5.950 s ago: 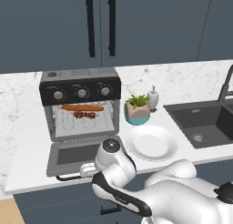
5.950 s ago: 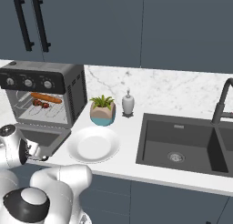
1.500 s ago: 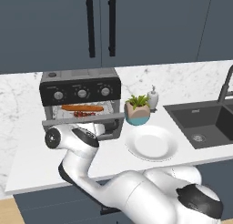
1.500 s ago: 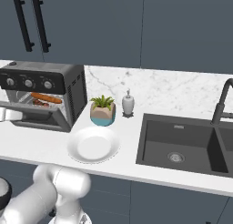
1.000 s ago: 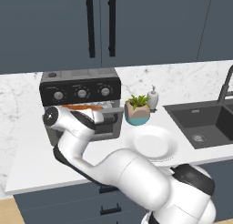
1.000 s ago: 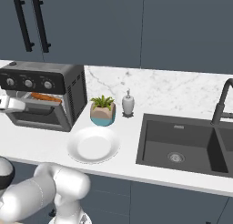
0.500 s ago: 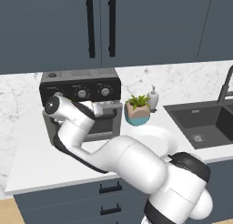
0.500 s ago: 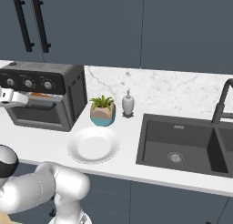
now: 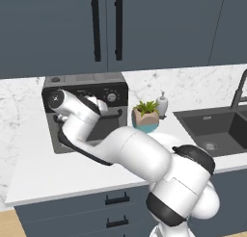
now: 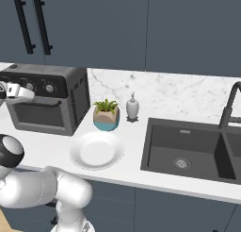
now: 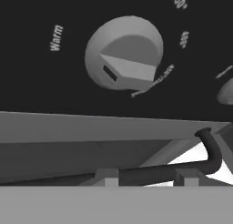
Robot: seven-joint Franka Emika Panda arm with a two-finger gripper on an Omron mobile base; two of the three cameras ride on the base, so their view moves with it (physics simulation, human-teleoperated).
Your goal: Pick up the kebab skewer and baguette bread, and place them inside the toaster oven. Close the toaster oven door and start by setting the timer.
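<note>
Marble-white desk [image 10: 141, 113] runs under dark blue cabinets [image 10: 141, 28], carrying everything else. Set into its right part is a dark sink [image 10: 188, 151] with a black tap [image 10: 230, 108]. At the left end stands the oven [image 10: 61, 99], grey and boxy, with its door [image 10: 37, 114] up and shut against the front; the black bar handle [image 9: 113, 116] runs across the top of the door. Nothing can be seen through the dark glass, so where the skewer and loaf lie cannot be told.

Across the oven's front, the white arm reaches up from below, and the end effector [image 10: 16, 93] sits right at the black knob panel, above the door. In the hand view, 1 grey knob [image 11: 124, 52] with a raised pointer bar fills the upper middle, and the edge of a 2nd knob [image 11: 226, 92] shows at the right. White lettering rings the 1st knob: "Warm" to its left, "350°" at upper right, with smaller marks too blurred to read. Whether the fingers are clenched or released cannot be told.

Beside the oven lies a white plate [image 10: 96, 150], then a small potted plant [image 10: 106, 114] in a tan and teal pot, and a little white soap bottle [image 10: 132, 106] just next to it.
</note>
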